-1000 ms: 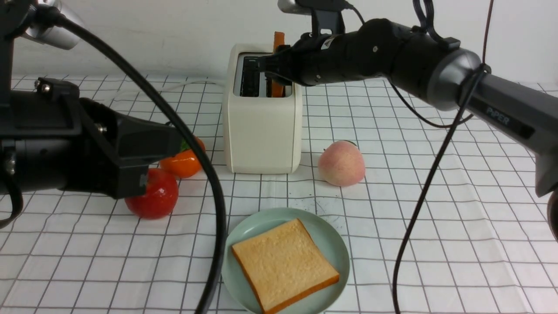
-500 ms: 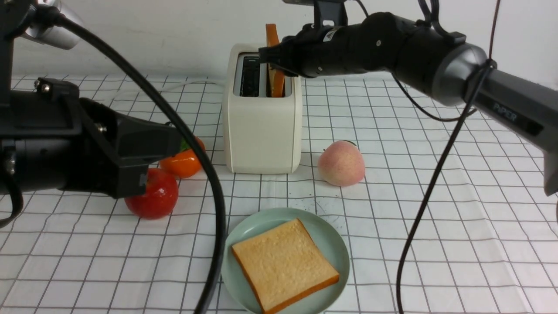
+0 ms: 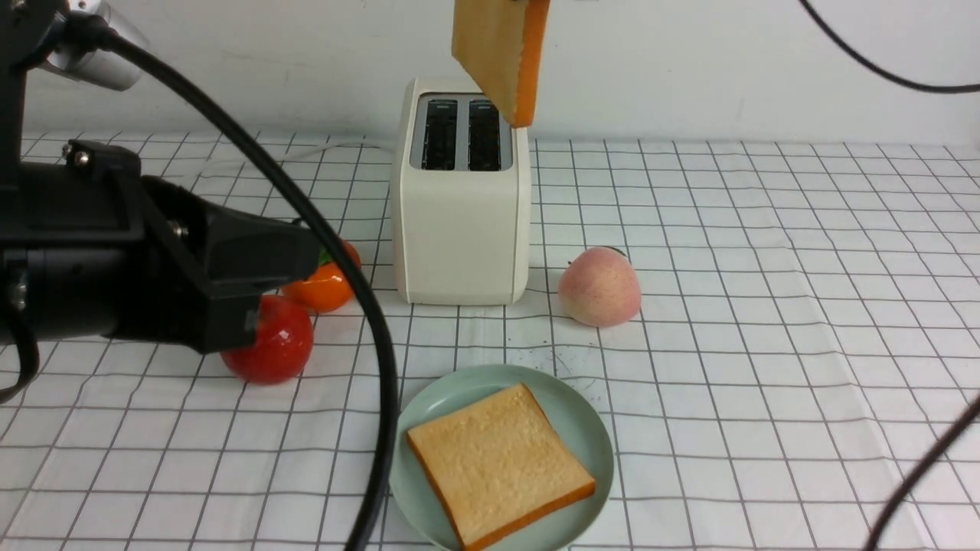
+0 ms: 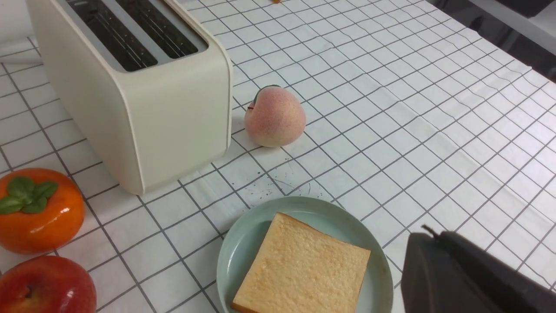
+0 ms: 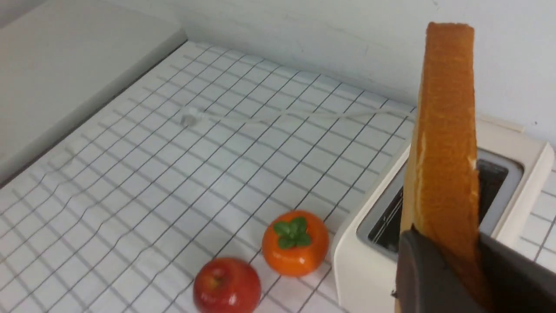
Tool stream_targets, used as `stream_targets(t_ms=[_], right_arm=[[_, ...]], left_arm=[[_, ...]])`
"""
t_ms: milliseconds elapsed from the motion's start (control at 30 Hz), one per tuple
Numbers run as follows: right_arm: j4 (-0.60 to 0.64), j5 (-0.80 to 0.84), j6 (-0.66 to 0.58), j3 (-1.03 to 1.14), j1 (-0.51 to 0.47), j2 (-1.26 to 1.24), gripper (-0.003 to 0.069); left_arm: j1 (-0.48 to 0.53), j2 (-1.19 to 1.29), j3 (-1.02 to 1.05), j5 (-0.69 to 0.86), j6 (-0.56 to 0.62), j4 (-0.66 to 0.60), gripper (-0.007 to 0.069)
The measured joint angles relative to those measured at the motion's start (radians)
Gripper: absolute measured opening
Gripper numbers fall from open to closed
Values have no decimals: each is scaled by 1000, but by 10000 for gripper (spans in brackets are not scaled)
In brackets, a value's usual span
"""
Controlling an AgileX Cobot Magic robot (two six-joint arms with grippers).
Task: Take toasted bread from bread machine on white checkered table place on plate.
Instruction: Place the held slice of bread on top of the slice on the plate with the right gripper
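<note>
Front view, one toast (image 3: 499, 465) on one plate (image 3: 583, 425), second toast (image 3: 498, 46) pinched in right hand (image 5: 447, 238), left hand (image 4: 456, 278) closed, empty

Below my right gripper (image 5: 451, 269) stands the toaster (image 3: 462, 229); nearer me, peach (image 3: 599, 286) and apple (image 3: 268, 348) flank open checkered cloth (image 3: 766, 268).

On the bench (image 3: 766, 321): bread machine (image 3: 462, 222) stood rear centre. The plate (image 3: 589, 428) lay before it, first slice (image 3: 499, 463) flat on it. The second slice (image 3: 498, 53) hung above the machine. Peach (image 3: 599, 285) sat right of machine; persimmon (image 3: 325, 287) left; apple (image 3: 272, 344) before persimmon.
</note>
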Motion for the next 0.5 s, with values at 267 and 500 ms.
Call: stream_targets(t_ms=[267,500], right_arm=[[-77,285,-3,83,0,-178,97],[-121,222,18,457,0,-455,97]], left_arm=[[0,-18,0,57,-22,14,-13],[0,-148,51,171,-251,182,-13]])
